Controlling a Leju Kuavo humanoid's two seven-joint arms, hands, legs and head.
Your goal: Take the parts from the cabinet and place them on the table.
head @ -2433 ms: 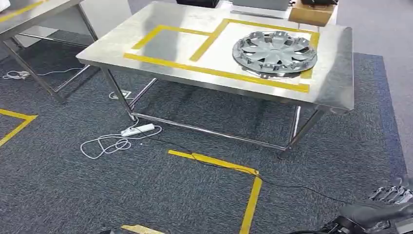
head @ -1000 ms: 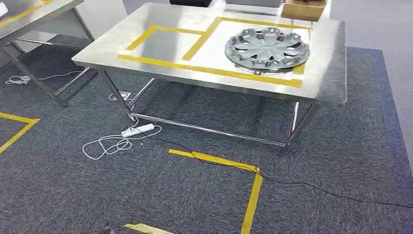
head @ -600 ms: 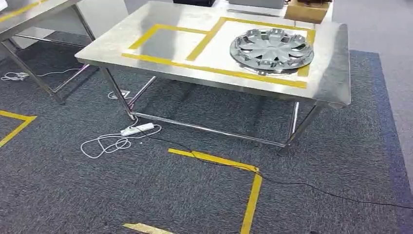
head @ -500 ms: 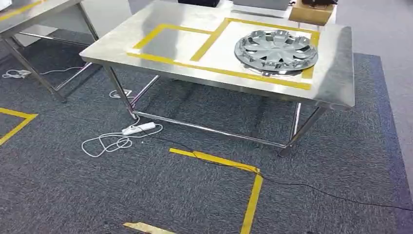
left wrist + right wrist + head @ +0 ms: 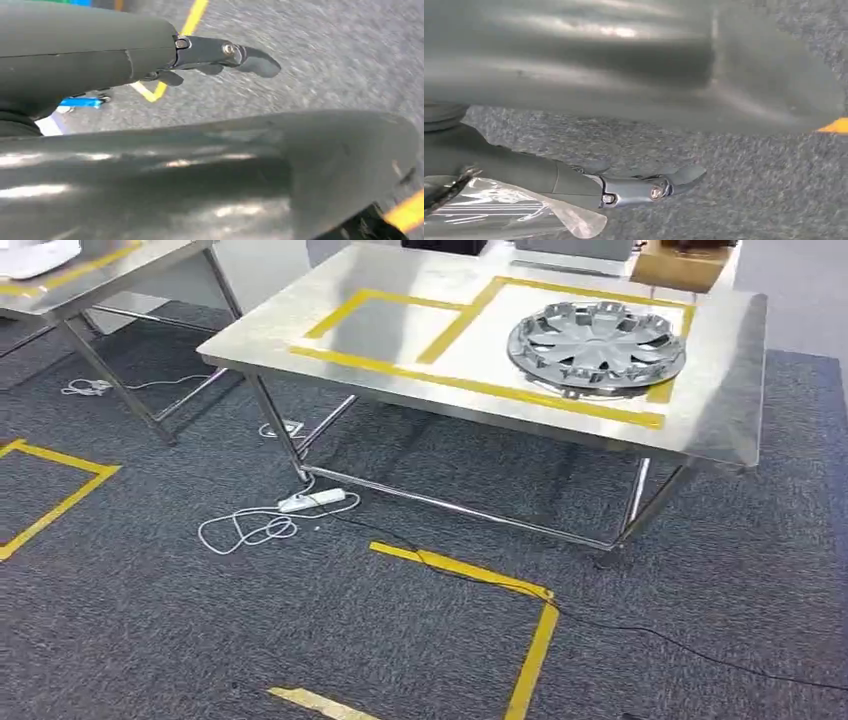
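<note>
A silver hubcap (image 5: 596, 348) lies flat on the steel table (image 5: 400, 335), inside the right-hand yellow tape rectangle. The left rectangle beside it is bare. My left hand (image 5: 165, 150) hangs over the grey carpet with its fingers (image 5: 215, 52) stretched out away from the thumb and nothing between them. My right hand (image 5: 574, 70) hangs the same way, its fingers (image 5: 639, 187) straight and apart from the thumb, with carpet showing in the gap. A sheet of clear plastic (image 5: 509, 210) lies along the outer side of those fingers; I cannot tell what it belongs to.
A second steel table (image 5: 90, 275) stands at the far left. A white power strip with a coiled cable (image 5: 310, 500) lies by the table leg. A black cable (image 5: 650, 630) and yellow tape lines (image 5: 530, 650) cross the carpet. A cardboard box (image 5: 690, 268) sits behind the table.
The whole picture has slid to the right, so the camera has turned; the table and hubcap have not moved. The right hand seen at the lower right corner 2.4 s ago has left the head view.
</note>
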